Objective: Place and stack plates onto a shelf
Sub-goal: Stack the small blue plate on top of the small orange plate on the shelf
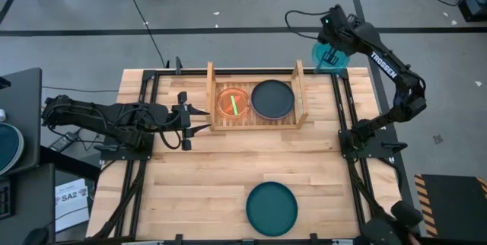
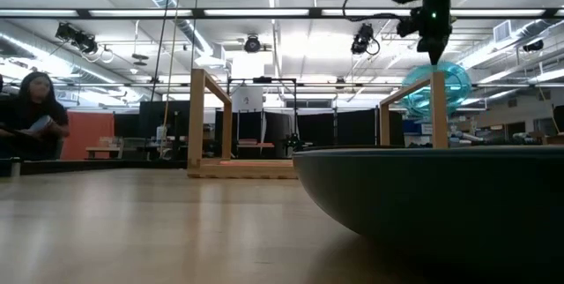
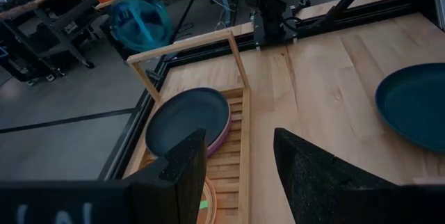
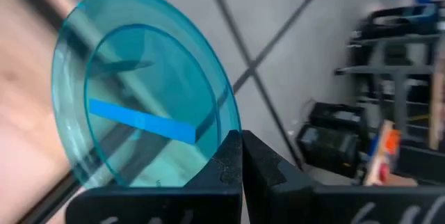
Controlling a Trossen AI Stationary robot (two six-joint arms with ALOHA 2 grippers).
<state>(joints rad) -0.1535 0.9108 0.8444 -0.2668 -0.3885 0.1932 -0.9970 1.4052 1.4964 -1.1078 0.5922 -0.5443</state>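
Cyan plate (image 1: 332,55), upper right of high view just beyond shelf (image 1: 257,100), pinched by its rim in right gripper (image 1: 332,56); left gripper (image 1: 199,119), fingers spread w/ nothing held, waits left of shelf.

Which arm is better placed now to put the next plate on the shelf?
The right: its end effector is shut on the cyan plate, near the shelf. The left end effector is open and empty.

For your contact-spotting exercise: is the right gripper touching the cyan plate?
Touching. In the right wrist view the right gripper is shut on the rim of the cyan plate, which hangs tilted, lifted off the table.
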